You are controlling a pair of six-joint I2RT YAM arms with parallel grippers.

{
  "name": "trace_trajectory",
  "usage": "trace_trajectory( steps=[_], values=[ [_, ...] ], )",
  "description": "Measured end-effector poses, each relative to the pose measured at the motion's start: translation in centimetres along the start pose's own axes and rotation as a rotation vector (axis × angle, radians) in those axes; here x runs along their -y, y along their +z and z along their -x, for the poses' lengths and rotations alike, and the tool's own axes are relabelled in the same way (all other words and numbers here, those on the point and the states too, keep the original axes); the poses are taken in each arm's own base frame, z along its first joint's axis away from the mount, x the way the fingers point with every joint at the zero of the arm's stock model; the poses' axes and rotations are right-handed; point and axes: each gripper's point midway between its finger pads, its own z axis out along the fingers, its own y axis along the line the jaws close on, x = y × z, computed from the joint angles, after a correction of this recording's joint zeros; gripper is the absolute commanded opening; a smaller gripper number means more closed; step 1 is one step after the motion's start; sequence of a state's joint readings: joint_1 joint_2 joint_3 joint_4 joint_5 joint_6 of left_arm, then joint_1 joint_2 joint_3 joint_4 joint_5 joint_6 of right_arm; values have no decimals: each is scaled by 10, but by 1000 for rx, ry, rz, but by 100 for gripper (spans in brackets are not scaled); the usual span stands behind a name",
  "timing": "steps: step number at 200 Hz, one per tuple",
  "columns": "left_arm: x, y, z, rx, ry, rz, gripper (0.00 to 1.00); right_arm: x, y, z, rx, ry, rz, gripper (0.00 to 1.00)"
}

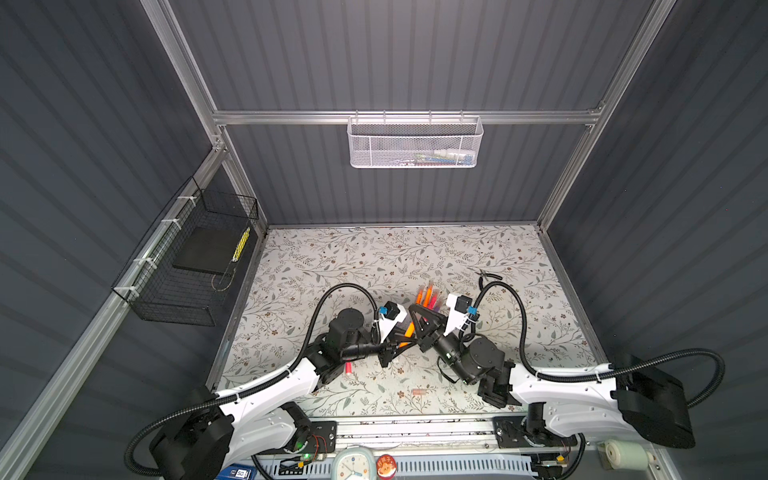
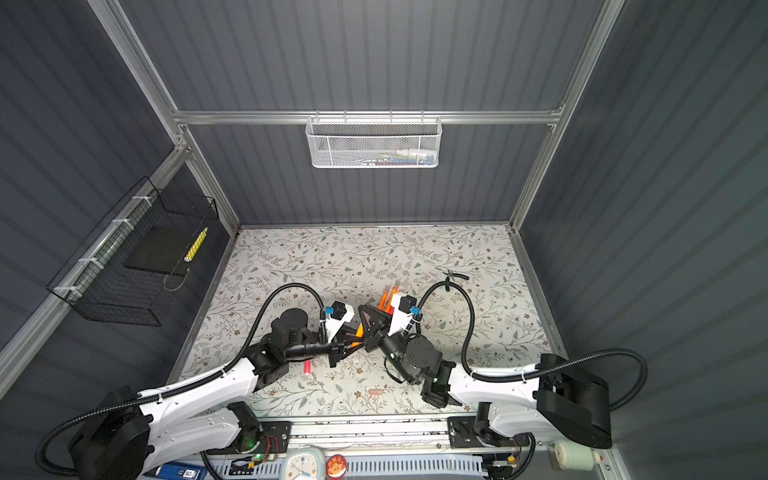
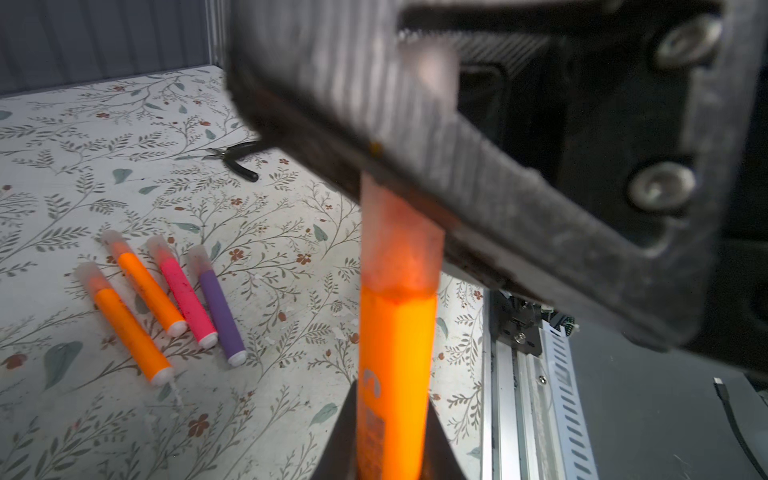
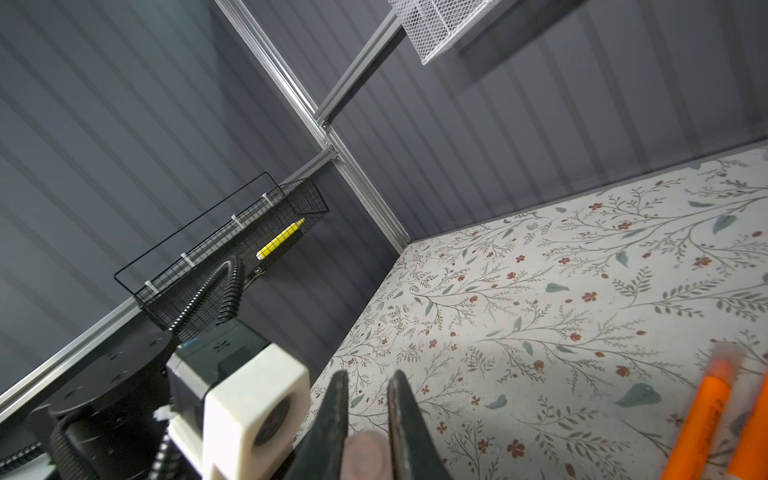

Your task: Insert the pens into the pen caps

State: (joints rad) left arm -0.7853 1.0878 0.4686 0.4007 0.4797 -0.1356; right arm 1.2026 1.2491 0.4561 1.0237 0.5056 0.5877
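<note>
The left claw (image 3: 392,403) is pressed together on the barrel of an orange pen (image 3: 395,353), which juts out from between its dark fingers toward the right claw (image 4: 369,386). The right claw pinches a translucent pen cap (image 3: 399,249), whose round end shows between its two fingers (image 4: 332,415) in the right wrist view. The cap sits over the pen's tip, its rim reaching the orange barrel, so the two claws meet over the middle of the floral desk (image 1: 332,257), a little toward the near side, with pen and cap held above it. Just beyond them, toward the far side, four capped pens lie side by side on the desk: a first capped orange pen (image 3: 124,328), a second capped orange pen (image 3: 149,291), a capped pink pen (image 3: 185,301) and a capped purple pen (image 3: 220,311), each with a cloudy cap over its tip. In both top views they show as a small bright fan just far of the claws. A red pen (image 1: 348,368) lies near and to the left, partly under the left arm, and whether it is capped cannot be told. A loose cap (image 1: 419,392) lies alone on the desk toward the near edge, about at the centre. Black-handled pliers (image 1: 488,275) lie far and to the right, well apart from the pens.
</note>
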Motion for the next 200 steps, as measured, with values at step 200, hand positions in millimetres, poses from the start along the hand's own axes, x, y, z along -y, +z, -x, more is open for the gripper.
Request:
trace_trajectory(
  steps=[200],
  values=[
    [-5, -35, 8, -34, -139, -159, 0, 2, -6, -16, 94, 180, 115, 0]
  ],
)
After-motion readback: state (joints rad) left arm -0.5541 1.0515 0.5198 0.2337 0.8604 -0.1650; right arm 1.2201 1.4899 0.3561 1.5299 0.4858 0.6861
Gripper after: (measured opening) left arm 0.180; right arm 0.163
